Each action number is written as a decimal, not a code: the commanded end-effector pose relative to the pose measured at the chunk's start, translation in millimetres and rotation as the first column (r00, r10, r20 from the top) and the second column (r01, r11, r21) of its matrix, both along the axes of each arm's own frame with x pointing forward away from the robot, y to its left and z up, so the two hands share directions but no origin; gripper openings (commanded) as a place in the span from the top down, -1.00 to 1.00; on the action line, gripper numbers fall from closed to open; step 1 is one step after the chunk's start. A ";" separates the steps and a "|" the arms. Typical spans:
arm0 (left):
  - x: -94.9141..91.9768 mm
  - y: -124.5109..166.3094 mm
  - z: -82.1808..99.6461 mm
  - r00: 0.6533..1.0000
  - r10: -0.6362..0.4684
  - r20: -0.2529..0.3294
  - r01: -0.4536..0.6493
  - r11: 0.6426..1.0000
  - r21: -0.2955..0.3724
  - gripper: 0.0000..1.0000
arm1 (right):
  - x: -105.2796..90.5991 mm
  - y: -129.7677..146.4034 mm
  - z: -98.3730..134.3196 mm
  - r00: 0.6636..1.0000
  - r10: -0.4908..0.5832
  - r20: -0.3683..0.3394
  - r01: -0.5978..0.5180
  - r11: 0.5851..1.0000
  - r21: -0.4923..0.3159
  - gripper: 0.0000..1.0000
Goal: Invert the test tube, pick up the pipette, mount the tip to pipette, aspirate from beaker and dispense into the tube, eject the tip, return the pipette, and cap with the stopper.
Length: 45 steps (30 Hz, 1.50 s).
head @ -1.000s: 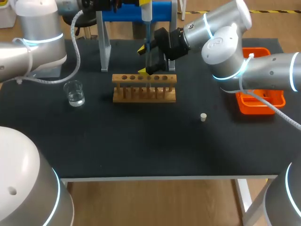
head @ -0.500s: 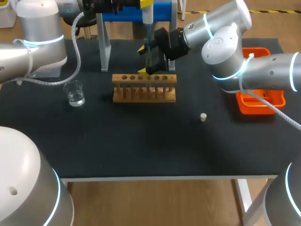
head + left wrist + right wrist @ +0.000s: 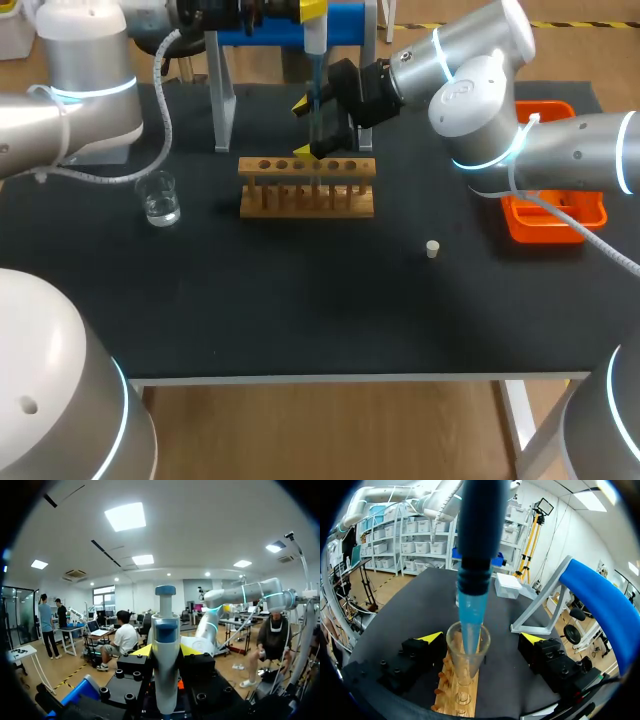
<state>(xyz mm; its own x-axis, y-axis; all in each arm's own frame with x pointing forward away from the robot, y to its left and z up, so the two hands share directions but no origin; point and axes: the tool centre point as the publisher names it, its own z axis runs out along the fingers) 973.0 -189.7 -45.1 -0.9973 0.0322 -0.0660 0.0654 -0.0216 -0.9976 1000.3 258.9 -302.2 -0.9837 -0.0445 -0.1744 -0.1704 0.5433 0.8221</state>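
Test tube (image 3: 467, 663) within wide-spread right claw (image 3: 482, 638), pipette tip (image 3: 470, 615) inside it

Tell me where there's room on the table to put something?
The front of the table, from the rack to the near edge, is bare, except the small stopper. Between beaker and rack is free too. It's crowded above the rack, where the pipette and right gripper meet.

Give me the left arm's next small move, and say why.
Probably dispense in place. The left gripper holds the pipette upright. Its blue tip sits inside the mouth of the test tube, which stands in the rack between the open fingers of the right gripper.
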 end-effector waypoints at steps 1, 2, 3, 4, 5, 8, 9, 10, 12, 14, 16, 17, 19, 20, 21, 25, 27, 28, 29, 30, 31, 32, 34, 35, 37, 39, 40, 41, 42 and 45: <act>-2.4 -1.0 1.0 1.000 0.004 0.003 -0.004 1.000 0.007 1.00 | 0.9 -0.6 0.5 1.000 0.003 -0.002 -0.003 1.000 -0.002 -1.00; -2.6 -1.2 0.9 1.000 0.004 0.004 -0.004 1.000 0.009 1.00 | 0.9 -0.6 0.5 1.000 0.003 -0.002 -0.003 1.000 -0.002 -1.00; -2.9 -1.7 0.8 1.000 0.004 0.004 -0.004 1.000 0.011 1.00 | 0.9 -0.6 0.5 1.000 0.003 -0.002 -0.003 1.000 -0.002 -1.00; -3.3 -2.1 0.8 1.000 0.003 0.005 -0.003 1.000 0.012 1.00 | 0.9 -0.6 0.5 1.000 0.003 -0.002 -0.003 1.000 -0.002 -1.00; -3.5 -2.4 0.9 1.000 0.003 0.007 -0.003 1.000 0.013 1.00 | 0.9 -0.6 0.5 1.000 0.003 -0.002 -0.003 1.000 -0.002 -1.00; -4.3 -3.1 0.9 1.000 0.002 0.010 -0.002 1.000 0.014 1.00 | 0.9 -0.6 0.5 1.000 0.003 -0.002 -0.003 1.000 -0.002 -1.00; -4.7 -3.5 0.7 1.000 0.001 0.010 -0.001 1.000 0.015 1.00 | 0.9 -0.6 0.5 1.000 0.003 -0.002 -0.003 1.000 -0.002 -1.00; -5.2 -4.1 0.6 1.000 0.001 0.011 -0.001 1.000 0.015 1.00 | 0.9 -0.6 0.5 1.000 0.003 -0.002 -0.003 1.000 -0.002 -1.00; -5.9 -5.3 0.0 1.000 0.000 0.013 0.000 1.000 0.022 1.00 | 0.9 -0.6 0.5 1.000 0.003 -0.002 -0.003 1.000 -0.002 -1.00; -6.2 -6.3 -1.4 1.000 -0.001 0.011 0.000 1.000 0.024 1.00 | 0.9 -0.6 0.5 1.000 0.003 -0.002 -0.003 1.000 -0.002 -1.00; -6.5 -6.6 -3.2 1.000 -0.001 0.009 0.001 1.000 0.024 1.00 | 0.9 -0.6 0.5 1.000 0.003 -0.002 -0.003 1.000 -0.002 -1.00; -6.6 -6.8 -3.9 1.000 -0.002 0.008 0.001 1.000 0.023 1.00 | 0.9 -0.6 0.5 1.000 0.003 -0.002 -0.003 1.000 -0.002 -1.00; -6.7 -7.1 -5.0 1.000 -0.002 0.006 0.002 1.000 0.022 1.00 | 0.9 -0.6 0.5 1.000 0.003 -0.002 -0.003 1.000 -0.002 -1.00; -6.7 -7.3 -5.6 1.000 -0.003 0.006 0.003 1.000 0.022 1.00 | 0.9 -0.6 0.5 1.000 0.003 -0.002 -0.003 1.000 -0.002 -1.00; -6.6 -7.4 -6.1 1.000 -0.003 0.005 0.003 1.000 0.022 1.00 | 0.9 -0.6 0.5 1.000 0.003 -0.002 -0.003 1.000 -0.002 -1.00; -6.5 -7.3 -7.1 1.000 -0.002 0.003 0.002 1.000 0.024 1.00 | 0.9 -0.6 0.5 1.000 0.003 -0.002 -0.003 1.000 -0.002 -1.00; -6.4 -7.5 -7.9 1.000 -0.003 0.004 0.003 1.000 0.026 1.00 | 0.9 -0.6 0.5 1.000 0.003 -0.002 -0.003 1.000 -0.002 -1.00; -6.3 -7.6 -8.3 1.000 -0.003 0.003 0.002 1.000 0.029 1.00 | 0.9 -0.6 0.5 1.000 0.003 -0.002 -0.003 1.000 -0.002 -1.00; -6.3 -7.7 -8.6 1.000 -0.003 0.003 0.003 1.000 0.030 1.00 | 0.9 -0.6 0.5 1.000 0.003 -0.002 -0.003 1.000 -0.002 -1.00; -6.2 -8.0 -8.9 1.000 -0.004 0.004 0.004 1.000 0.031 1.00 | 0.9 -0.6 0.5 1.000 0.003 -0.002 -0.003 1.000 -0.002 -1.00; -6.2 -8.2 -9.2 1.000 -0.005 0.004 0.005 0.999 0.033 1.00 | 0.9 -0.6 0.5 1.000 0.003 -0.002 -0.003 1.000 -0.002 -1.00; -6.2 -8.3 -9.3 1.000 -0.005 0.004 0.005 0.999 0.033 1.00 | 0.9 -0.6 0.5 1.000 0.003 -0.002 -0.003 1.000 -0.002 -1.00; -6.2 -8.5 -10.0 1.000 -0.005 0.004 0.005 0.999 0.034 1.00 | 0.9 -0.6 0.5 1.000 0.003 -0.002 -0.003 1.000 -0.002 -1.00; -6.1 -8.5 -10.3 1.000 -0.005 0.002 0.005 0.999 0.034 1.00 | 0.9 -0.6 0.5 1.000 0.003 -0.002 -0.003 1.000 -0.002 -1.00; -6.1 -8.5 -10.5 1.000 -0.004 0.002 0.003 0.999 0.035 1.00 | 0.9 -0.6 0.5 1.000 0.003 -0.002 -0.003 1.000 -0.002 -1.00; -6.1 -8.4 -10.7 1.000 -0.002 0.003 0.002 0.999 0.035 1.00 | 0.9 -0.6 0.5 1.000 0.003 -0.002 -0.003 1.000 -0.002 -1.00; -6.1 -8.3 -10.7 1.000 -0.001 0.003 0.001 0.999 0.035 1.00 | 0.9 -0.6 0.5 1.000 0.003 -0.002 -0.003 1.000 -0.002 -1.00; -6.2 -8.0 -10.8 1.000 0.000 0.004 0.000 0.999 0.035 1.00 | 0.9 -0.6 0.5 1.000 0.003 -0.002 -0.003 1.000 -0.002 -1.00; -6.2 -7.7 -10.8 1.000 0.001 0.004 -0.001 0.999 0.035 1.00 | 0.9 -0.6 0.5 1.000 0.003 -0.002 -0.003 1.000 -0.002 -1.00; -6.3 -7.2 -10.6 1.000 0.003 0.007 -0.004 0.999 0.035 1.00 | 0.7 -2.1 -0.2 1.000 -0.001 -0.008 0.001 1.000 -0.001 -1.00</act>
<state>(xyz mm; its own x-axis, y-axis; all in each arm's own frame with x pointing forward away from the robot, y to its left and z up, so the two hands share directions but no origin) 967.3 -196.8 -56.4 -0.9969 0.0338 -0.0713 0.0717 0.0126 -0.9973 1000.3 258.5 -302.6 -0.9847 -0.0411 -0.1693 -0.1642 0.5438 0.8230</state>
